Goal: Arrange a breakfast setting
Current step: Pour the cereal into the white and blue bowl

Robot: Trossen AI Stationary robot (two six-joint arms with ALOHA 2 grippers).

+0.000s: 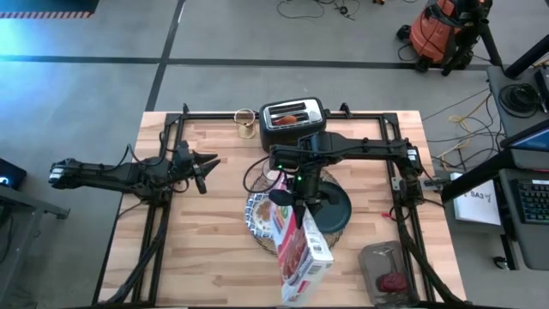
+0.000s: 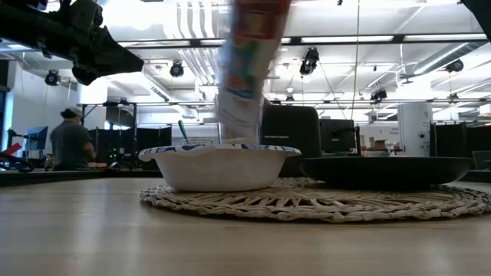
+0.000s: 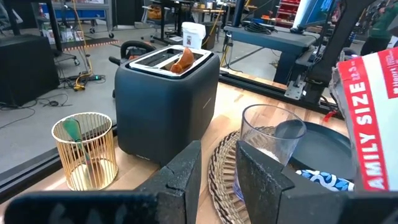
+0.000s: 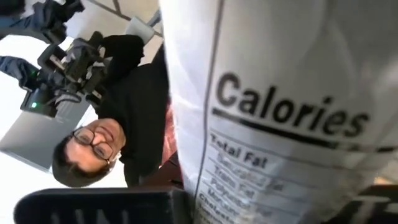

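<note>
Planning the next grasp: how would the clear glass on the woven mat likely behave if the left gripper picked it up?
The clear glass looks smooth-walled, so probably slippery and fragile. It stands tall on the uneven woven placemat, so a nudge may tip it. It seems empty, likely light.

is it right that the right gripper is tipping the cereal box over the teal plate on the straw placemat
Not quite. The right gripper holds the cereal box tipped over the blue-and-white bowl, not the teal plate, which sits beside the bowl on the straw placemat. The low view shows the box's mouth above the bowl.
</note>
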